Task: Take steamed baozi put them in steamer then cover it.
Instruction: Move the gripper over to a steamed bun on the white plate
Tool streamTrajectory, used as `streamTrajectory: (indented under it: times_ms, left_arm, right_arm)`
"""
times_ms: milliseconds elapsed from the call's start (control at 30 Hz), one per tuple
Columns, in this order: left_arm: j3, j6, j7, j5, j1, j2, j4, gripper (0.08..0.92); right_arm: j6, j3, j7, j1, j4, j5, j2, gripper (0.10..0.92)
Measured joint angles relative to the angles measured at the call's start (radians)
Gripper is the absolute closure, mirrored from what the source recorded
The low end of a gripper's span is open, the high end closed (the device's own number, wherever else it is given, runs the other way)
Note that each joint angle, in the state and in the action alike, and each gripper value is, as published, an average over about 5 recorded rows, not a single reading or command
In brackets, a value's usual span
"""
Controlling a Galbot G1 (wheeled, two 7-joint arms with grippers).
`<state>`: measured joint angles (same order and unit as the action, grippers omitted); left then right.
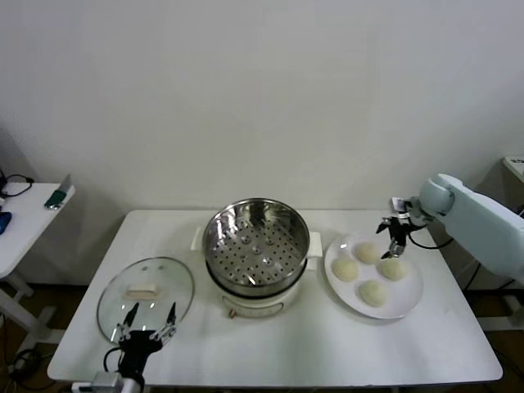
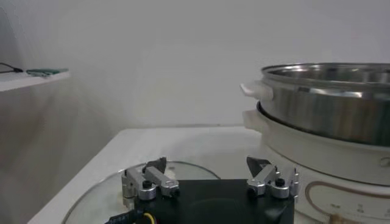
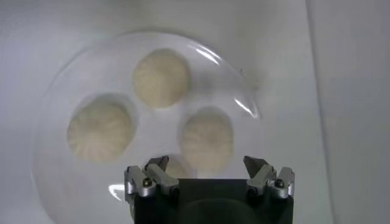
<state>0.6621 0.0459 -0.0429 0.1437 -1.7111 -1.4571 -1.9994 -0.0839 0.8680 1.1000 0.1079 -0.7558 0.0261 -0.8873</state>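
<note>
Right now nothing is in the steamer point(image 1: 256, 250). It sits in the middle of the head view, on the white bench point(image 1: 327, 344), with its holey tray bare and no lid on, so buns can drop straight in.

All four steamed baozi point(image 1: 368, 252) wait on a white plate point(image 1: 409, 307) at the right of the frame, just beside the steamer. The right gripper point(image 1: 396, 242) hangs over the plate's far edge, close above the buns. Its jaws are wide apart and hold nothing. I think it is lining up to pick the first bun.

The cover point(image 1: 146, 296) lies flat on the bench at the lower left, out of the way until the buns are in. The left gripper point(image 1: 147, 321) waits at the cover's near edge, jaws apart and empty too.

In the right wrist view, one bun is mostly hidden behind the gripper. In the left wrist view, the cover's handle is not seen, and the steamer is cut off at the right edge.
</note>
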Motion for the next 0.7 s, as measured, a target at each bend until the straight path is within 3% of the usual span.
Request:
streamTrajectory:
  times_ms: [700]
  left_arm:
    - [-0.008,-0.019,0.002,0.002,-0.003,0.004,0.023,0.177]
  right_arm:
    - [0.046,-0.028,0.017,-0.014,0.197,-0.095,-0.152,0.214]
